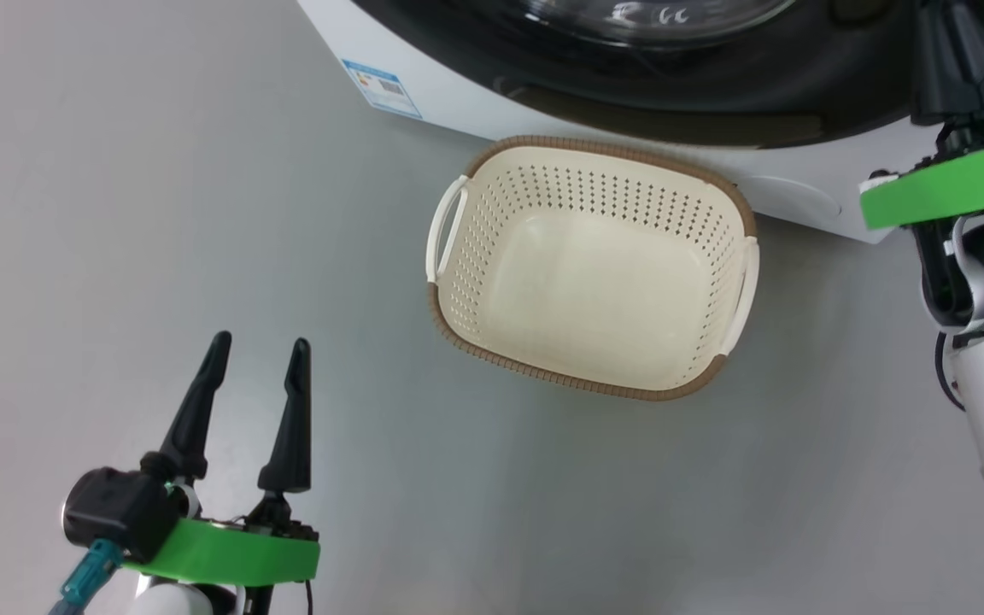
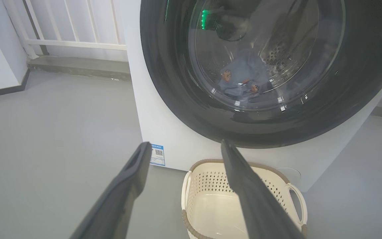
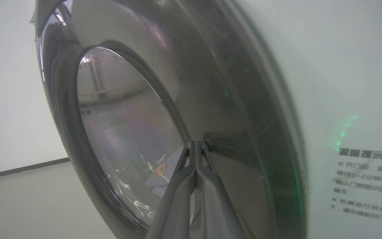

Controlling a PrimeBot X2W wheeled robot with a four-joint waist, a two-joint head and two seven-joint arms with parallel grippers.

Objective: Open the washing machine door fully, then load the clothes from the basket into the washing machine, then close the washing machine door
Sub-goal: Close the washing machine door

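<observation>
Low in the head view, the left tool (image 1: 260, 342) stands released, its two long dark fingers spread over bare grey floor (image 1: 116, 213), with open room on every side and well apart from the basket (image 1: 603, 389) at centre frame. The basket is a rounded cream plastic rectangle with perforated walls, a smooth bottom, a brown woven-look rim and a loop handle at each short side. Its far rim sits just beside the white front of the washing machine (image 2: 151, 126), below the curve of the washing machine door (image 2: 164, 83).

That door lies flush against the cabinet, its wide black rim glossy around a bulging clear glass. Behind the glass, the clothes (image 2: 244, 76) rest low in the perforated steel drum: light blue fabric with orange figures.

The right tool (image 3: 196, 143) is clenched on nothing, fingers pressed together, tips close to the black rim; whether they touch it I cannot tell. A small blue label (image 1: 381, 87) marks the cabinet's lower corner, upper left of the basket.
</observation>
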